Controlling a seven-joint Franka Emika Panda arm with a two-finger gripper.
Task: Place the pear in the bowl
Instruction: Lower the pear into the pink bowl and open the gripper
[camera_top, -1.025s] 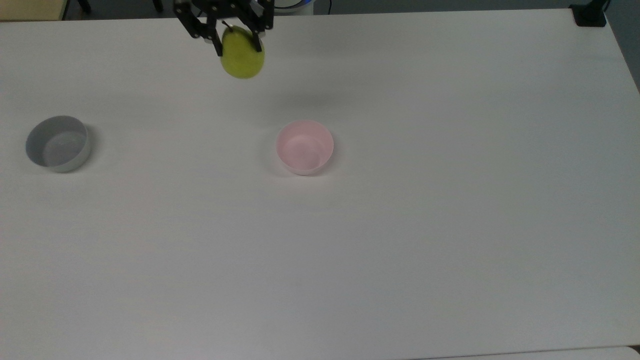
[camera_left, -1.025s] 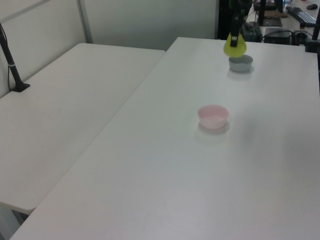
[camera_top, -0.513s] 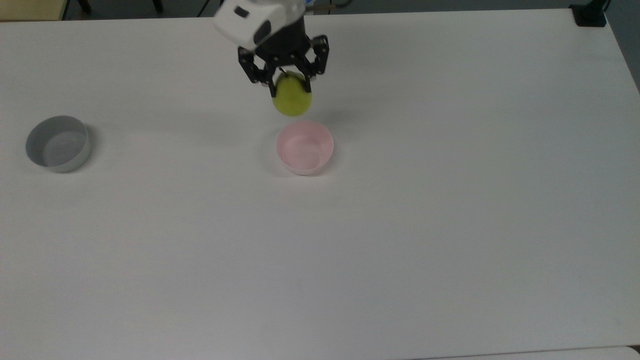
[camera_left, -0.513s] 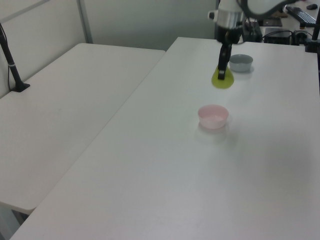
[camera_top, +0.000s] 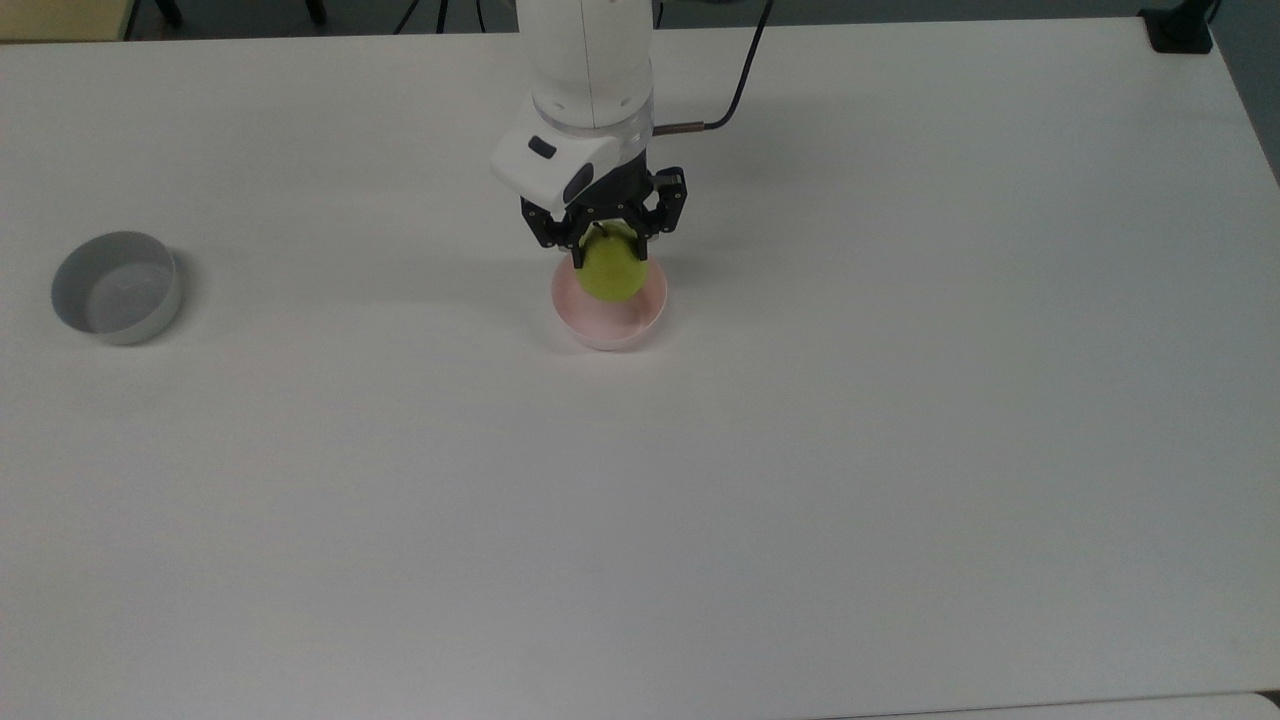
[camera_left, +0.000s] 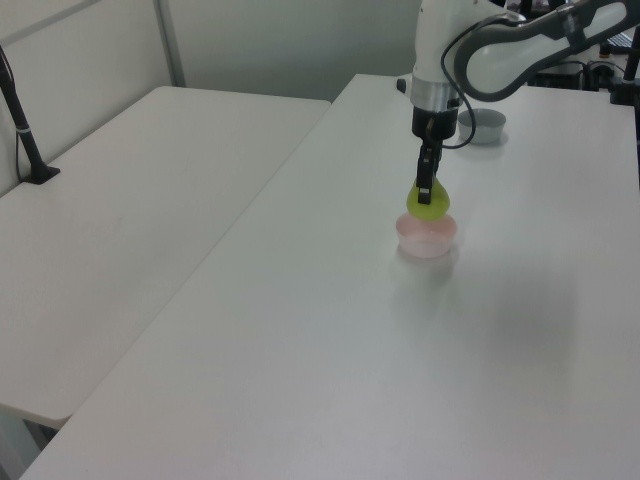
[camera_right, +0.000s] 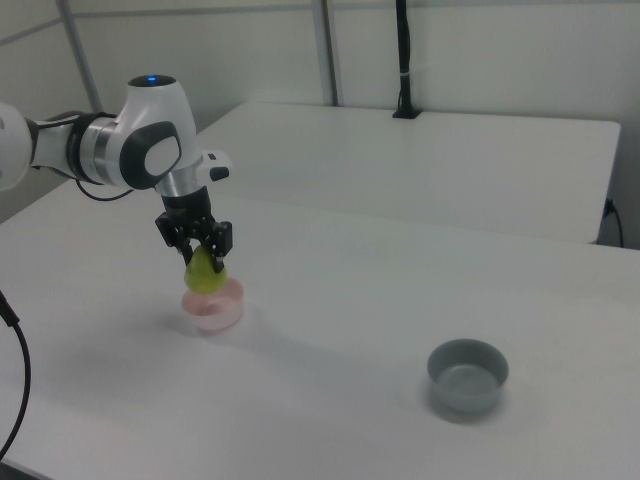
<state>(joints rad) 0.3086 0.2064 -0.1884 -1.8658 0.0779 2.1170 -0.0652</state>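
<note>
Over the smooth, matte white tabletop, the small round pale pink bowl with its whitish outer wall is sitting near the middle, and the rounded yellow-green pear is hanging just above its hollow, not yet resting inside. The black two-finger gripper is pinching the pear by its narrow upper end, beside the stem, jaws closed on it; the fruit is probably light, firm and waxy-slick, so that tapered neck is likely risking slip. Farther off, a small round grey bowl is standing well apart, at the top view's left.
</note>
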